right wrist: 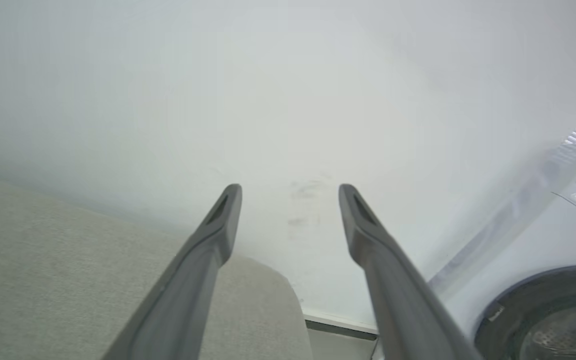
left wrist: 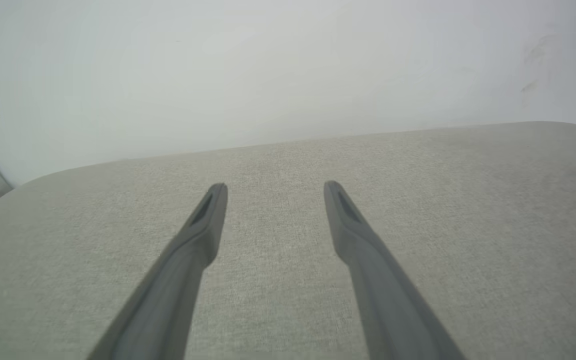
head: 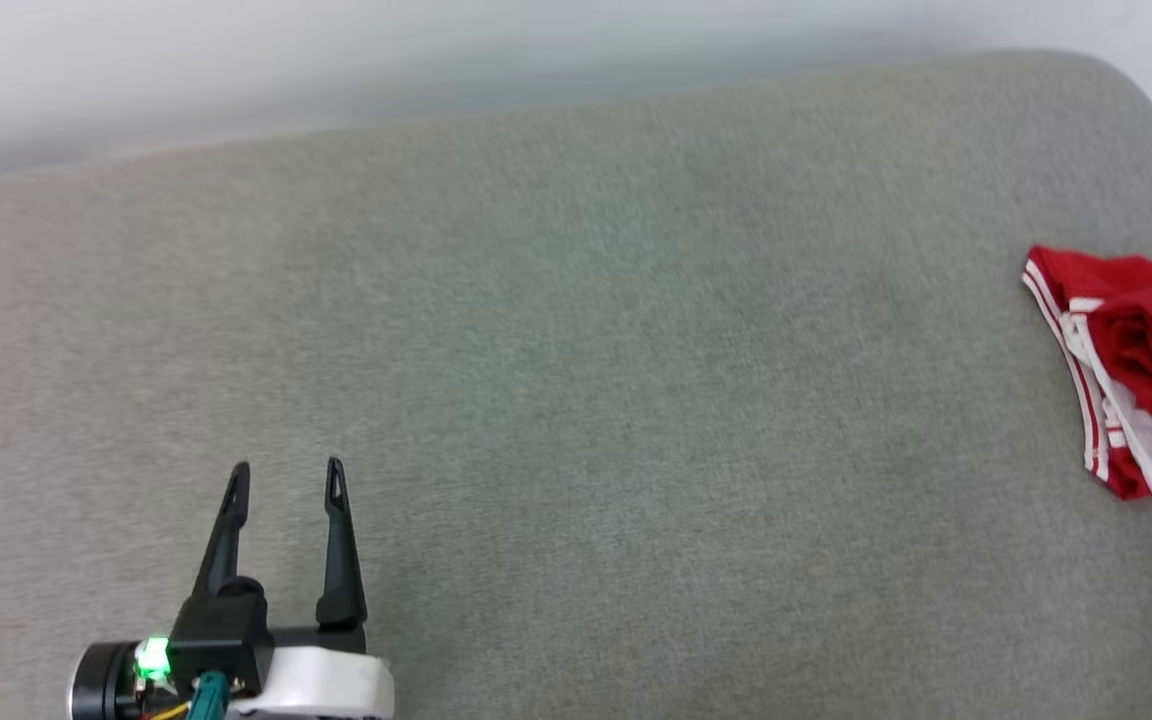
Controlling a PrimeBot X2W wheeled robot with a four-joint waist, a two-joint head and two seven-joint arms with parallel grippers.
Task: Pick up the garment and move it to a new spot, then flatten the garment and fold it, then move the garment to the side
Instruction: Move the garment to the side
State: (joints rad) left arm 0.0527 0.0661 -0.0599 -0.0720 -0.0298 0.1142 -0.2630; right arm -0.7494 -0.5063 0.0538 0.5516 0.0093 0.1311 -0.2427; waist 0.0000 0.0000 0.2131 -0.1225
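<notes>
Hovering my left gripper (head: 287,466) wide, empty, over grey cushion (head: 576,330) | my right gripper (right wrist: 290,189) wide, empty | red shirt (head: 1141,350) crumpled on cushion's right side, well apart

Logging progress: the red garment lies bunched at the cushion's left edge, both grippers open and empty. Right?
No: the head view shows the garment bunched at the right edge of the cushion. The left gripper and right gripper are indeed open and empty.
</notes>
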